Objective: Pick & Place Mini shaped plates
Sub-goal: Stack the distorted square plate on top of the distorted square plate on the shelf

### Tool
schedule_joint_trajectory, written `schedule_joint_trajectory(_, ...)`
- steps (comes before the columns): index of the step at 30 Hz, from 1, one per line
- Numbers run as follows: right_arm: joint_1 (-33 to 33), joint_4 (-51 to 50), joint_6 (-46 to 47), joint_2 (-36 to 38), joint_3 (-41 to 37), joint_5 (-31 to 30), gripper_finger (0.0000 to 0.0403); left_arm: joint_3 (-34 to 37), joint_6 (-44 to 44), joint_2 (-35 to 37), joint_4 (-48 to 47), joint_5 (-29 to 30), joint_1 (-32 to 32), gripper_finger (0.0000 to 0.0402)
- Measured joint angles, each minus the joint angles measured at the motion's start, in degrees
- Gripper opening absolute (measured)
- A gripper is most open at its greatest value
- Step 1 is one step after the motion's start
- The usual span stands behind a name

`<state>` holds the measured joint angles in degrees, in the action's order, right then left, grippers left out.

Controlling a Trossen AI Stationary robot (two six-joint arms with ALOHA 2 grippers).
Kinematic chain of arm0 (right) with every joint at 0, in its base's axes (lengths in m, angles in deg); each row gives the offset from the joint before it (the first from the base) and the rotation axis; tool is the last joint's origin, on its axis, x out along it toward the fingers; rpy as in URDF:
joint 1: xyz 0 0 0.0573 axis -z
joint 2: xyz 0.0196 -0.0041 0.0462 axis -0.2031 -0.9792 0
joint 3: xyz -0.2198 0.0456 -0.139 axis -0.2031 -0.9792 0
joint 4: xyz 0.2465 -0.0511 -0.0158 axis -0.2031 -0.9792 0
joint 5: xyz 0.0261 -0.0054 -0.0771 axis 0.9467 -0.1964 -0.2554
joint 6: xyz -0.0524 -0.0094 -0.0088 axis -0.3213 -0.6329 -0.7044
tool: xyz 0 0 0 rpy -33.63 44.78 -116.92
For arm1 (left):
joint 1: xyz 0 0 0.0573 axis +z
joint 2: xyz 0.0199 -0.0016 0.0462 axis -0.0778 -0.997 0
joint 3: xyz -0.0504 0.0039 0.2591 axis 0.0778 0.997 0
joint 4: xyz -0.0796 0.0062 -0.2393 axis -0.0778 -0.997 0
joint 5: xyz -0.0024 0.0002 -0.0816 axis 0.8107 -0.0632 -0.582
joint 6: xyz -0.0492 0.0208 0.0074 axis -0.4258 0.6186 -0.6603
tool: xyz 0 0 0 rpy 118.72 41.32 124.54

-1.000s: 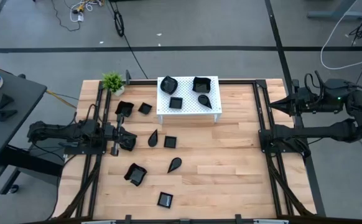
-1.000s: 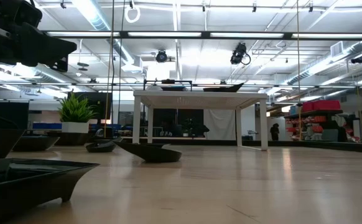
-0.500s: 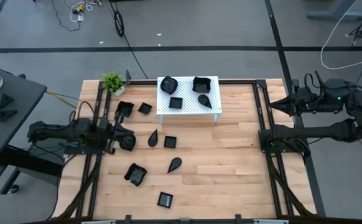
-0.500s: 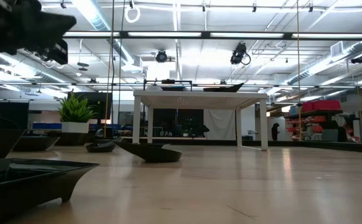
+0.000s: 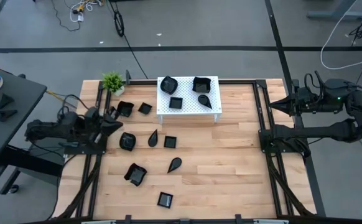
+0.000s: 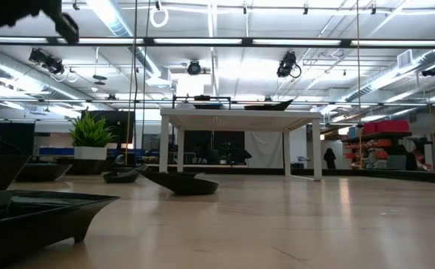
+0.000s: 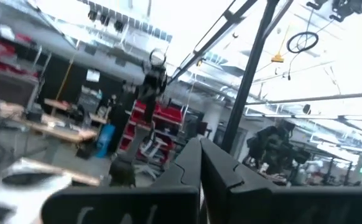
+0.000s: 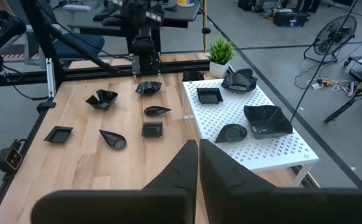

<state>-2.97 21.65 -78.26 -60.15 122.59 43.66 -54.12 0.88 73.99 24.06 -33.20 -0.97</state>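
Small glossy black plates lie scattered on the wooden table: a wavy round one [image 5: 127, 141], a teardrop [image 5: 153, 137], a square [image 5: 170, 142], another teardrop [image 5: 175, 164], and others farther out. Several more rest on the white perforated stand [image 5: 190, 109]. My left gripper [image 5: 114, 118] is shut and empty. It is raised at the table's left edge, just left of the wavy plate, and points up into the room [image 7: 199, 146]. My right gripper [image 5: 275, 105] is also shut and empty. It is parked high at the right edge and looks over the table [image 8: 198, 148].
A small green potted plant [image 5: 112, 81] stands at the far left corner. Black frame rails [image 5: 263, 124] run along both sides of the table. The right half of the tabletop [image 5: 231, 162] is bare wood. A black plate [image 6: 31, 217] lies close to the low camera.
My left gripper has drawn back from over the wavy round plate toward the table's left edge. It has also risen, tipping upward and rolling at the wrist. Its fingers have stayed shut. The plate lies on the table where it was.
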Motion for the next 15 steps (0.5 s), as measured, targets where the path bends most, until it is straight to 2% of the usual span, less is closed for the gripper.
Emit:
schedule_joint_trajectory(7, 0.0, 0.0, 0.1, 0.0, 0.0, 0.0, 0.002, -12.4, 5.3, -9.2, -3.0, 0.0, 0.0, 0.0005)
schedule_joint_trajectory(15, 0.0, 0.0, 0.1, 0.0, 0.0, 0.0, 0.002, -25.4, 9.7, -19.2, -15.7, 0.4, 0.0, 0.0048)
